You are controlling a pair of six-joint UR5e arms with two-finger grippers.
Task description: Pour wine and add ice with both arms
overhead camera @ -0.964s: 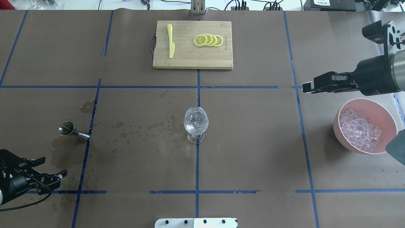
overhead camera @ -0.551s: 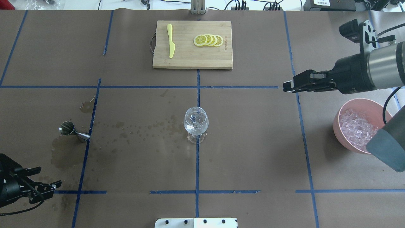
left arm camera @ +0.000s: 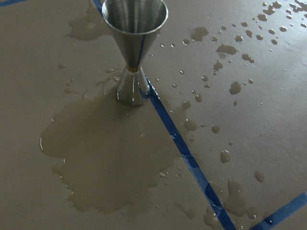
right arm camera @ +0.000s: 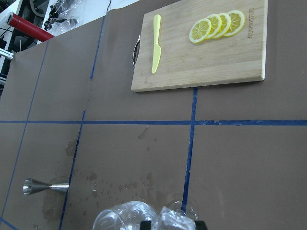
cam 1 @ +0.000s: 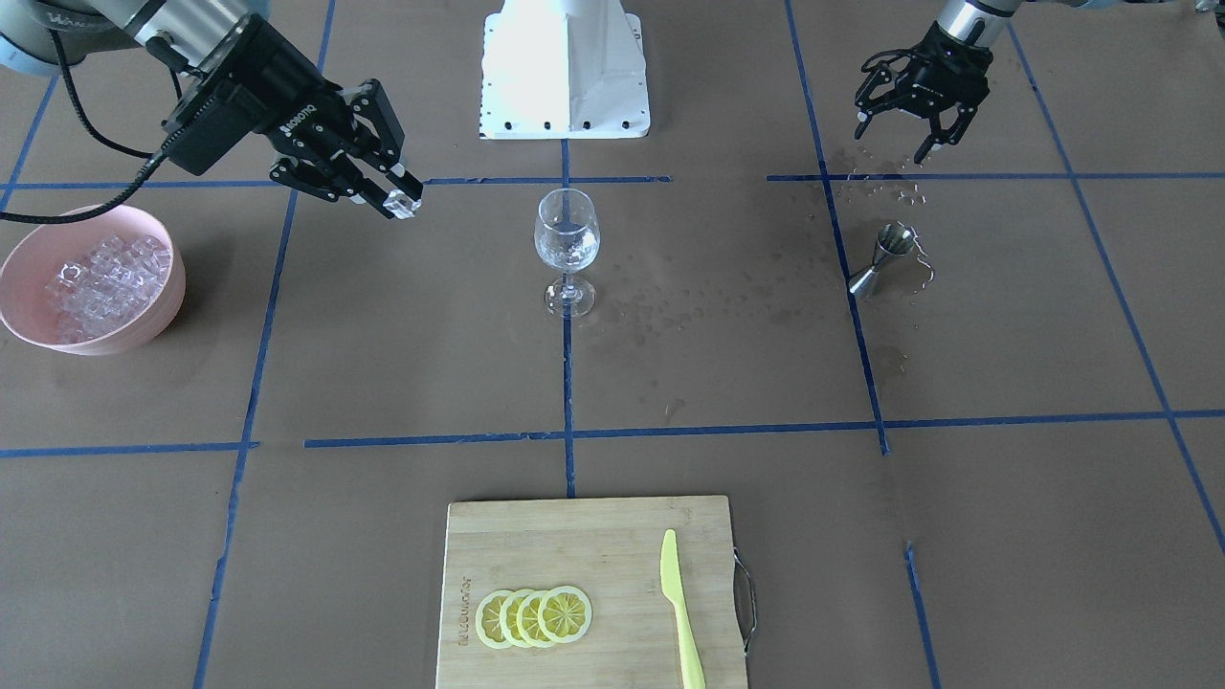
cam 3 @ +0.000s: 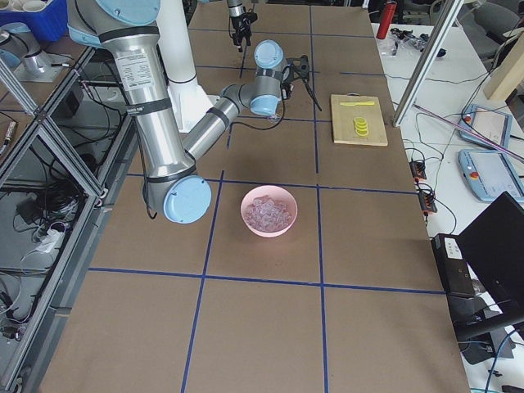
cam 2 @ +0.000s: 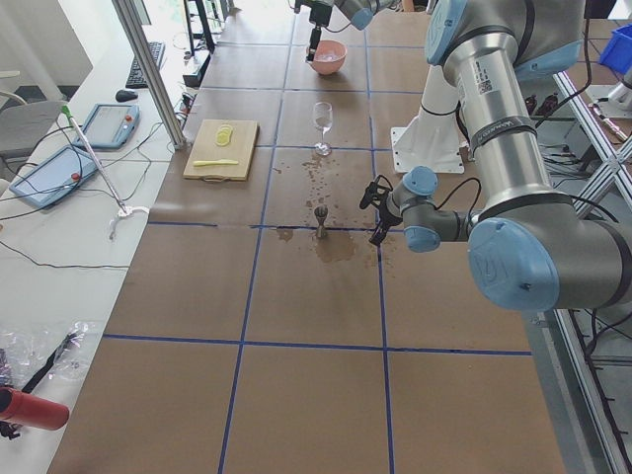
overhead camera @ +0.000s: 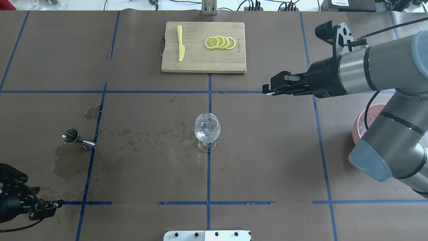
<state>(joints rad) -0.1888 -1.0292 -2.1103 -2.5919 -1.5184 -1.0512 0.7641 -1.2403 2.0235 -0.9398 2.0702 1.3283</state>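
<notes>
Your right end effector (cam 1: 394, 198) is pinching one clear ice cube (cam 1: 406, 205) between its fingertips. It hangs in the air between the pink bowl (cam 1: 153, 321) and the wine glass (cam 1: 567, 244), apart from both. The rest of the ice (cam 1: 100, 277) lies heaped in that bowl, near the surface's (cam 1: 1005, 536) right end.

Your left end effector (cam 1: 904, 129) has its fingers spread and grips nothing. It sits over the left part of the surface, close to the robot-side edge.

The glass stands upright at the middle of the surface, on a blue tape line. The wine (cam 1: 567, 254) in it is clear and barely shows.

A steel jigger (cam 1: 885, 254) stands upright near the left end effector, apart from it, in a wet stain (left arm camera: 110, 158).

At the middle of the far edge you have a cutting board (cam 1: 612, 536) carrying lemon slices (cam 1: 534, 615) and a yellow knife (cam 1: 679, 608).
</notes>
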